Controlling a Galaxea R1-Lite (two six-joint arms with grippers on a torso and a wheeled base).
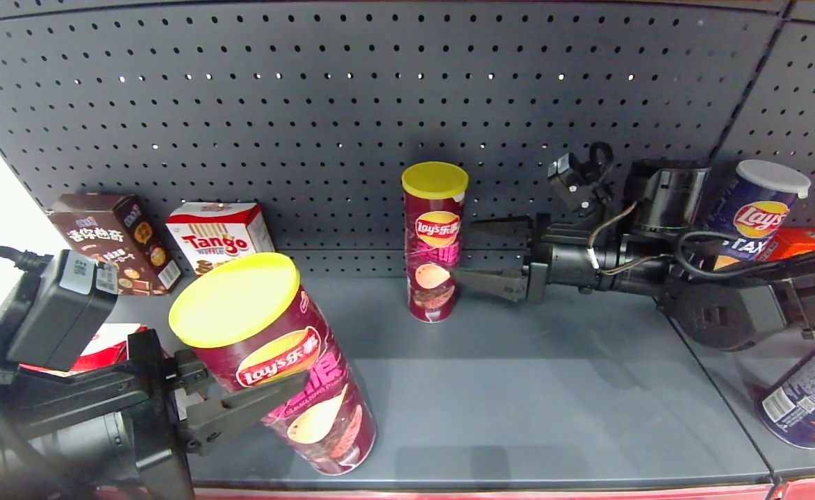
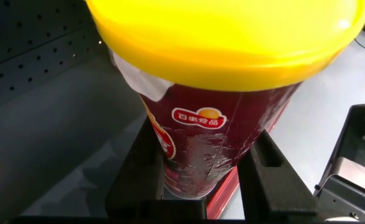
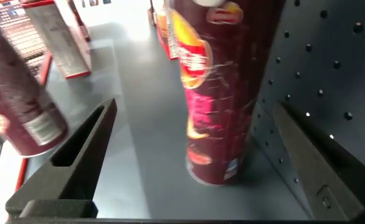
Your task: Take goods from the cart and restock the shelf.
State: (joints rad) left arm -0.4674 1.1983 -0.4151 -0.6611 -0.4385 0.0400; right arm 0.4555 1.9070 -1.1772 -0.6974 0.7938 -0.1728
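Note:
My left gripper (image 1: pixel 261 389) is shut on a maroon chip can (image 1: pixel 278 361) with a yellow lid, held tilted over the front left of the grey shelf (image 1: pixel 518 389). In the left wrist view the same can (image 2: pixel 220 130) sits clamped between the two black fingers (image 2: pixel 139 180). A second maroon chip can (image 1: pixel 435 243) stands upright near the pegboard at the middle back. My right gripper (image 1: pixel 464 250) is open beside it, fingertips at the can's right side. In the right wrist view that can (image 3: pixel 213 99) stands between the wide-apart fingers (image 3: pixel 83 149), touching neither.
A brown box (image 1: pixel 112 239) and a white wafer box (image 1: pixel 218 236) stand at the back left. A blue chip can (image 1: pixel 761 208) and an orange box (image 1: pixel 807 239) are at the back right. Another blue can (image 1: pixel 807 399) stands at the front right.

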